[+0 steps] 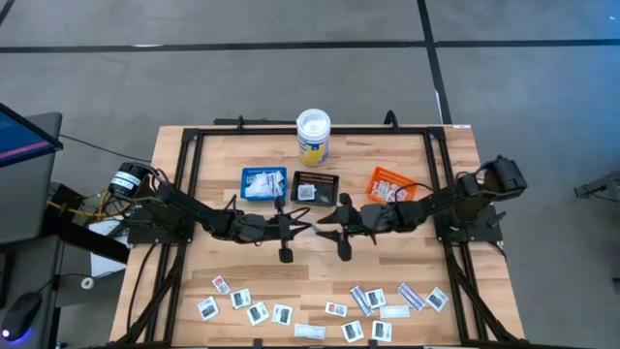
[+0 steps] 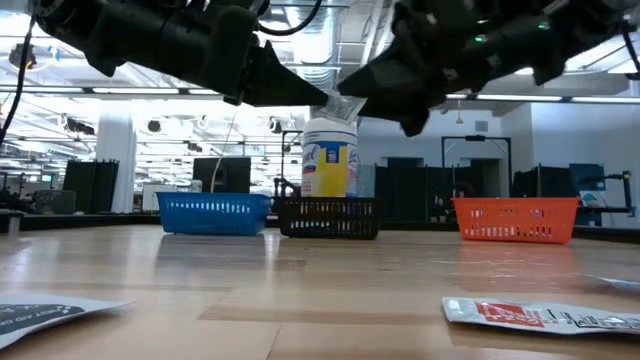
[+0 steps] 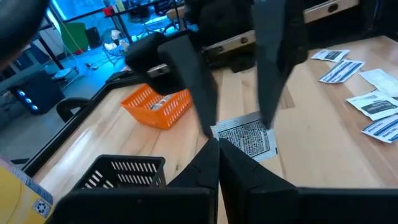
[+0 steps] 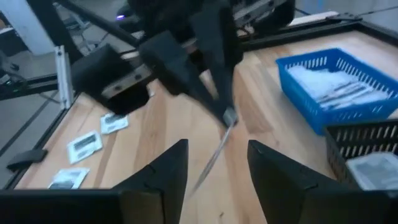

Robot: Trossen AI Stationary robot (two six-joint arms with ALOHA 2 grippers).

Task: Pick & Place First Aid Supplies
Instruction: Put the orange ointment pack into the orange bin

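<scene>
Roughly seventeen loose packets are lying along the table's near edge. At mid-table the left gripper is pinching one packet in closed fingers, its free end pointing toward the right gripper, whose fingers are standing spread around it. Beyond are sitting three trays: blue tray, black tray, orange tray.

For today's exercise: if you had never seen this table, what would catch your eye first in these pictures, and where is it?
First, the two dark arms meeting nose to nose above the table's middle: the left tool is shut on a flat packet, while the right tool stands open around it. Next come the blue tray, black tray and orange tray in a row at the far side, and the scattered packets along the near edge.
</scene>
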